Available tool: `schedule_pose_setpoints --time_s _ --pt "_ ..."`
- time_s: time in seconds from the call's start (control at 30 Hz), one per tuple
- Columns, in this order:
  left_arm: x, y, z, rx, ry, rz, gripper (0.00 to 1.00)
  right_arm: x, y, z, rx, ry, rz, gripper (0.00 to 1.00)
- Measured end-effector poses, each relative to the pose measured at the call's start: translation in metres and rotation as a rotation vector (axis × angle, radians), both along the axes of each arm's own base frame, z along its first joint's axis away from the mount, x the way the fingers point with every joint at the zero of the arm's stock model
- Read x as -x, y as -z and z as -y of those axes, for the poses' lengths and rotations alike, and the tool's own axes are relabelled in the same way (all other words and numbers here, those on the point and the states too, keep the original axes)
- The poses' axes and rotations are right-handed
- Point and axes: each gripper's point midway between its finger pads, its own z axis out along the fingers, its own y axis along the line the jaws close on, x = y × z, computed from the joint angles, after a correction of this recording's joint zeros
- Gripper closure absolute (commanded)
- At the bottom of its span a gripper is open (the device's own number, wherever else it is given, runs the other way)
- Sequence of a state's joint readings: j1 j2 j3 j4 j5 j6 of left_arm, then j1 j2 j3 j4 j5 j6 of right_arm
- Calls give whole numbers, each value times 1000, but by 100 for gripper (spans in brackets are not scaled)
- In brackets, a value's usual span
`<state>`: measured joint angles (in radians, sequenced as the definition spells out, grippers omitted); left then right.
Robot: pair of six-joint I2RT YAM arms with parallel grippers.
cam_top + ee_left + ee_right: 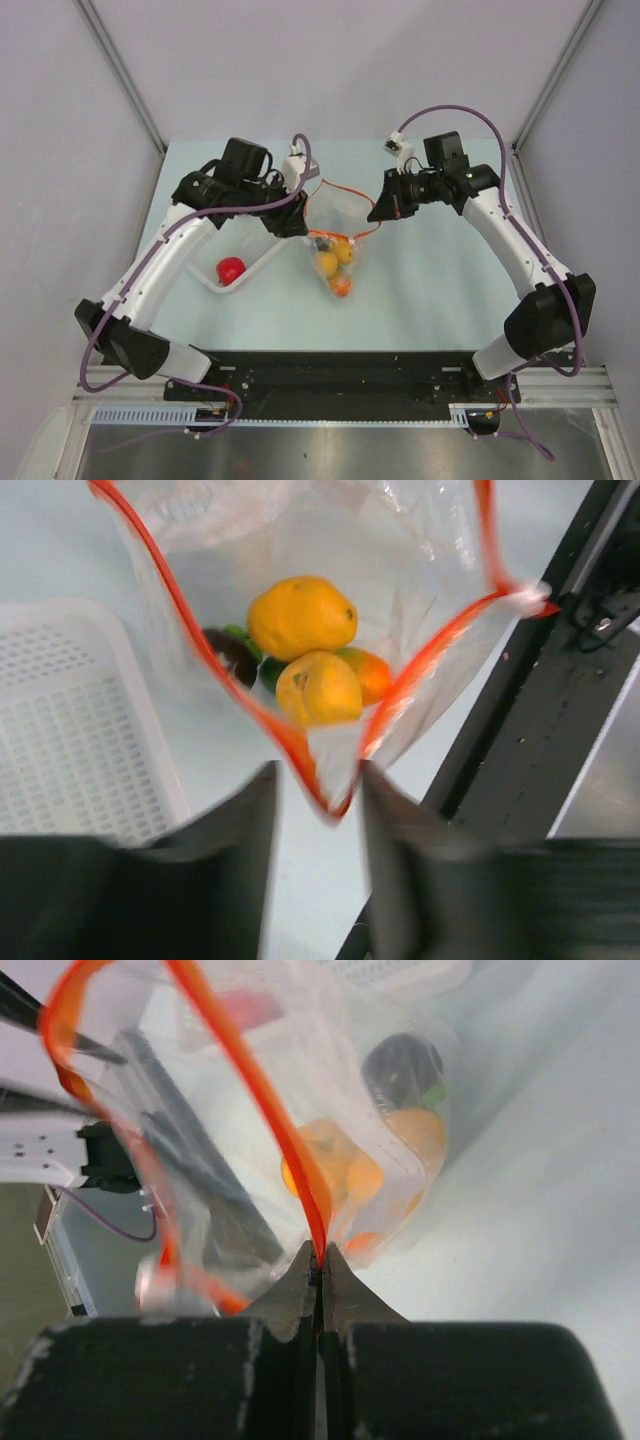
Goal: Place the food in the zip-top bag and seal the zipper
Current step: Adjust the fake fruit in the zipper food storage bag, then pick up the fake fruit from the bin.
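Note:
The clear zip-top bag (338, 225) is held up over the table with its mouth open. Its red-orange zipper (180, 620) runs round the opening. Inside lie two yellow fruits (300, 615), an orange one (372, 673), a dark purple-brown one (230, 652) and a bit of green. My right gripper (322, 1250) is shut on the zipper strip (260, 1100) at the bag's right edge (378, 212). My left gripper (315, 770) is open, and the bag's left zipper corner hangs between its blurred fingertips. One red food (231, 269) lies in the white basket.
The white perforated basket (252, 262) sits left of the bag, under my left arm; it also shows in the left wrist view (70, 730). The black mounting rail (340, 370) runs along the table's near edge.

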<state>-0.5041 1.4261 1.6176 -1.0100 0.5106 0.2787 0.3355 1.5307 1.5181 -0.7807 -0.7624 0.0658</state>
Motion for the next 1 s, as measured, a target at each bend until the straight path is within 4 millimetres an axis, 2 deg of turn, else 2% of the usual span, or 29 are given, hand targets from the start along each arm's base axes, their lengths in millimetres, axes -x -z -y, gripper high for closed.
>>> schedule_pose_setpoints --time_s 0.03,0.13,0.2,0.27,0.37,0.5,0.6,0.67,0.83,1.0 --pt "-1 12 -3 -16 -21 -29 21 -3 9 1 15 10 -17 100" --pt "-8 29 -17 -13 -80 -80 9 -10 36 4 57 40 -80 100" --pt "-23 36 -40 3 -166 -102 7 -12 51 5 72 55 -113 100" --pt "-39 42 -75 3 -277 -100 4 -11 62 6 79 70 -142 100" --pt "-49 59 -122 -36 -403 -94 2 -11 65 5 73 82 -153 100" --pt "-37 115 -165 -171 -469 -170 3 -15 61 2 55 93 -145 100" --pt "-30 153 -184 -273 -477 -244 2 -18 59 0 43 100 -141 100" --pt "-30 170 -191 -325 -467 -273 1 -19 58 -1 39 102 -138 100" --pt "-32 193 -202 -401 -447 -295 2 -18 60 -2 41 103 -141 100" --pt "-32 218 -207 -443 -434 -343 6 -18 62 -1 45 105 -144 100"
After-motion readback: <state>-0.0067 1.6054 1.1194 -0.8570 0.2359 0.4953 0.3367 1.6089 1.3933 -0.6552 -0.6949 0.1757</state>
